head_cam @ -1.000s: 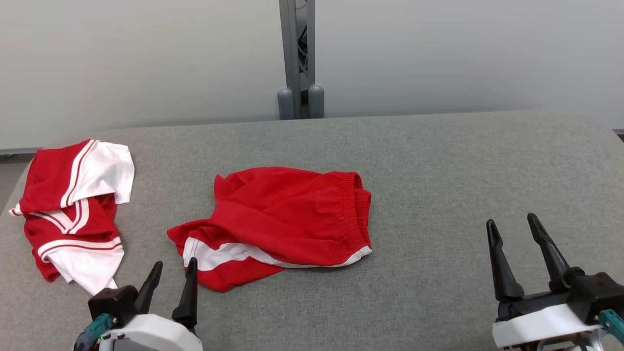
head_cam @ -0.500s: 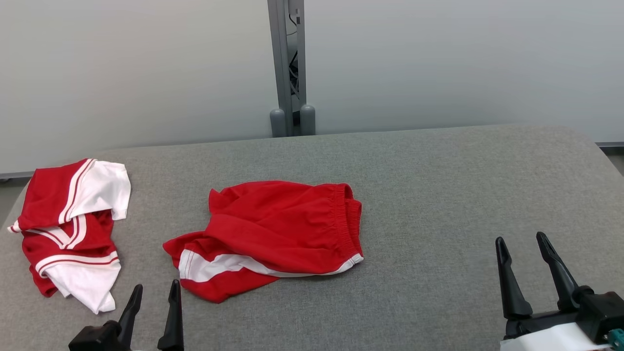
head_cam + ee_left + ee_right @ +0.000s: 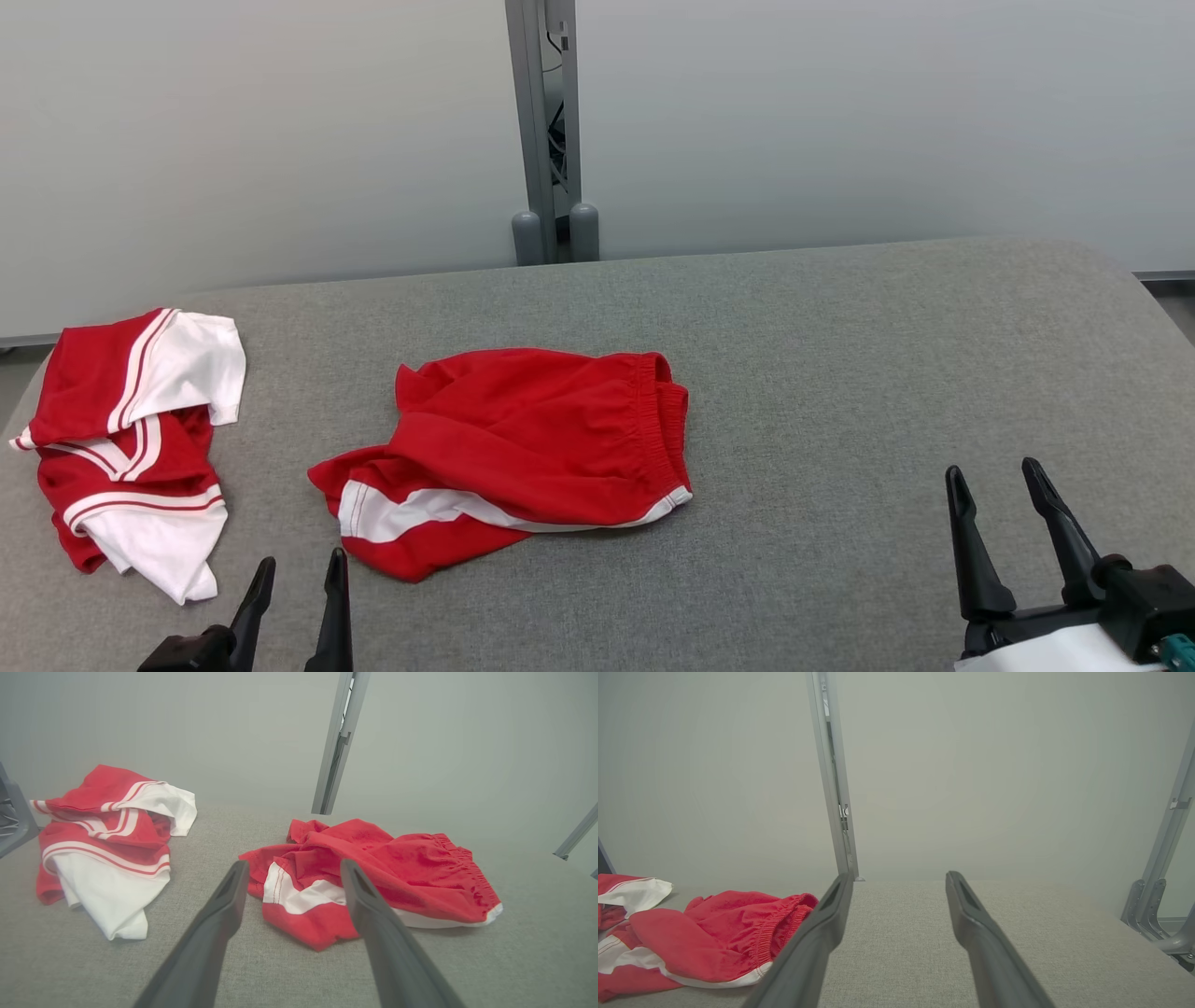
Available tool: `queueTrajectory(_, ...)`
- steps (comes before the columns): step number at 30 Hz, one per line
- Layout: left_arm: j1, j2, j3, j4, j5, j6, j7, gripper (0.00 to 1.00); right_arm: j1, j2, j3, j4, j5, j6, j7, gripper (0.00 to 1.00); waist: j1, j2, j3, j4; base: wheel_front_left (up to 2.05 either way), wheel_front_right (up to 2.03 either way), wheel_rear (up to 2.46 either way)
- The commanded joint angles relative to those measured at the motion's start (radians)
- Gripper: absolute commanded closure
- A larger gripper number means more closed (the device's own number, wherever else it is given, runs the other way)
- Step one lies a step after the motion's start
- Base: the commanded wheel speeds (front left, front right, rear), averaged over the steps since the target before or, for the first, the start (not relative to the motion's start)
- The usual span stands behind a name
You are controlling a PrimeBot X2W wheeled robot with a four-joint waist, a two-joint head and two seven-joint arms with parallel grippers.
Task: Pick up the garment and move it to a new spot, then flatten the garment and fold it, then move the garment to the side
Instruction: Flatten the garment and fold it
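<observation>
So the red shorts (image 3: 523,448) lie crumpled in the middle of the gray table (image 3: 840,355), with the stretchy waist on the right. A red and white shirt (image 3: 131,439) lies in a heap at the left, apart from the shorts. The left gripper (image 3: 302,557) is at the near edge, just by the shorts' near left corner, not touching. Its fingers are spread wide and hold nothing. The right gripper (image 3: 991,467) is well off to the right, wide open and empty too.
</observation>
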Motion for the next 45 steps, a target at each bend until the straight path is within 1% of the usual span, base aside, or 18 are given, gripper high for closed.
queueTrajectory(1, -0.007, 0.003, 0.005, 0.007, 0.009, -0.007, -0.005, 0.00, -0.008, -0.006, -0.001, 0.004, 0.005, 0.000, -0.002, 0.00, 0.0000, -0.0001, 0.002, 0.002, 0.00, 0.00, 0.00)
queueTrajectory(11, -0.065, 0.030, -0.014, 0.071, 0.024, -0.029, 0.019, 0.00, -0.017, -0.006, 0.006, 0.005, 0.008, 0.000, -0.002, 0.00, 0.0000, -0.0001, 0.023, 0.009, 0.00, 0.00, 0.00)
queueTrajectory(17, -0.147, 0.060, -0.045, 0.119, 0.015, -0.053, 0.149, 0.00, -0.025, -0.006, 0.015, 0.007, 0.008, 0.000, -0.002, 0.00, 0.0000, -0.0001, 0.050, 0.019, 0.00, 0.00, 0.00)
queueTrajectory(20, -0.198, 0.066, -0.059, 0.150, -0.004, -0.082, 0.213, 0.00, -0.034, -0.006, 0.023, 0.007, 0.004, 0.000, -0.002, 0.00, 0.0000, -0.0001, 0.069, 0.021, 0.00, 0.00, 0.00)
queueTrajectory(24, -0.274, 0.067, -0.061, 0.205, -0.032, -0.114, 0.267, 0.00, -0.052, -0.006, 0.036, 0.004, 0.002, 0.000, -0.002, 0.00, 0.0000, -0.0001, 0.104, 0.016, 0.00, 0.00, 0.00)
queueTrajectory(27, -0.338, 0.063, -0.063, 0.283, -0.060, -0.144, 0.310, 0.00, -0.067, -0.006, 0.048, 0.002, -0.002, 0.000, -0.002, 0.00, 0.0000, -0.0001, 0.132, 0.005, 0.00, 0.00, 0.00)
queueTrajectory(32, -0.409, 0.069, -0.064, 0.389, -0.080, -0.176, 0.336, 0.00, -0.083, -0.006, 0.058, 0.006, -0.008, 0.000, -0.002, 0.00, 0.0000, -0.0001, 0.157, -0.015, 0.00, 0.00, 0.00)
queueTrajectory(37, -0.459, 0.072, -0.068, 0.477, -0.094, -0.201, 0.329, 0.00, -0.087, -0.006, 0.061, 0.008, -0.013, 0.000, -0.002, 0.00, 0.0000, -0.0001, 0.167, -0.029, 0.00, 0.00, 0.00)
queueTrajectory(40, -0.478, 0.063, -0.083, 0.507, -0.099, -0.213, 0.321, 0.00, -0.084, -0.006, 0.061, 0.007, -0.015, 0.000, -0.002, 0.00, 0.0000, -0.0001, 0.169, -0.033, 0.00, 0.00, 0.00)
queueTrajectory(41, -0.480, 0.059, -0.086, 0.513, -0.103, -0.218, 0.320, 0.09, -0.083, -0.006, 0.060, 0.007, -0.016, 0.000, -0.002, 0.00, 0.0000, -0.0001, 0.169, -0.032, 0.00, 0.00, 0.00)
queueTrajectory(42, -0.481, 0.054, -0.098, 0.524, -0.105, -0.225, 0.315, 0.33, -0.079, -0.006, 0.057, 0.007, -0.018, 0.000, -0.002, 0.00, 0.0000, -0.0001, 0.168, -0.030, 0.00, 0.00, 0.00)
queueTrajectory(43, -0.484, 0.052, -0.103, 0.528, -0.107, -0.227, 0.311, 0.36, -0.079, -0.006, 0.057, 0.008, -0.019, 0.000, -0.002, 0.00, 0.0000, -0.0001, 0.167, -0.029, 0.00, 0.00, 0.00)
queueTrajectory(44, -0.487, 0.051, -0.107, 0.533, -0.109, -0.228, 0.305, 0.47, -0.079, -0.006, 0.059, 0.009, -0.019, 0.000, -0.002, 0.00, 0.0000, -0.0001, 0.166, -0.028, 0.00, 0.00, 0.00)
queueTrajectory(45, -0.489, 0.049, -0.111, 0.539, -0.109, -0.231, 0.299, 0.53, -0.080, -0.006, 0.061, 0.010, -0.019, 0.000, -0.002, 0.00, 0.0000, -0.0001, 0.165, -0.027, 0.00, 0.00, 0.00)
